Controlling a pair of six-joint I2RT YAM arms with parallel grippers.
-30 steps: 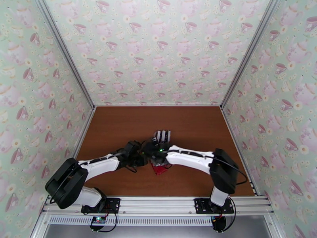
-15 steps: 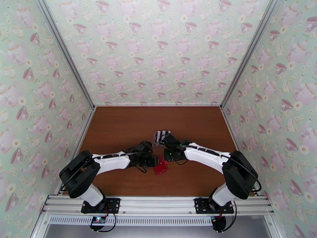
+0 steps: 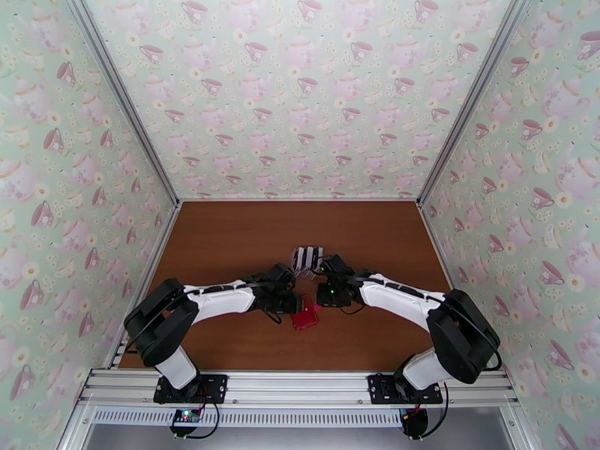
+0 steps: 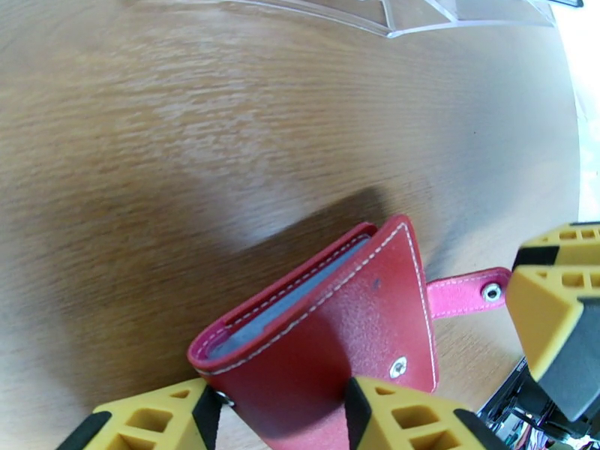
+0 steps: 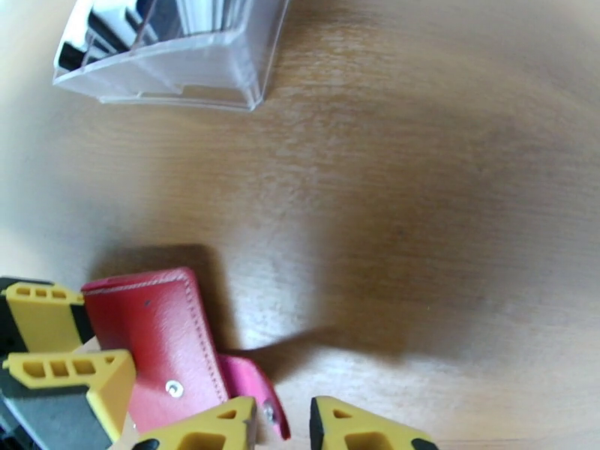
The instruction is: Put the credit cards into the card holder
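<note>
The card holder (image 4: pixel 330 346), a red wallet, is slightly open with its grey lining showing. My left gripper (image 4: pixel 281 399) is shut on its lower part, one yellow finger on each side. Its pink snap tab (image 5: pixel 255 391) sticks out to the right and lies at the left finger of my right gripper (image 5: pixel 285 421), whose jaws stand narrowly open with bare wood in the gap. In the top view the card holder (image 3: pixel 305 318) sits between the left gripper (image 3: pixel 294 303) and the right gripper (image 3: pixel 322 294). Black and white credit cards (image 3: pixel 307 258) stand in a clear stand just behind.
The clear slotted stand (image 5: pixel 172 61) sits a short way beyond the wallet, and its base edge (image 4: pixel 390 13) shows at the top of the left wrist view. Brown tabletop (image 3: pixel 225 241) extends to the left and back, with patterned walls on three sides.
The left gripper has reached right up to the wallet. The right gripper has drawn back from over the wallet to its right side, and both arms have lowered.
</note>
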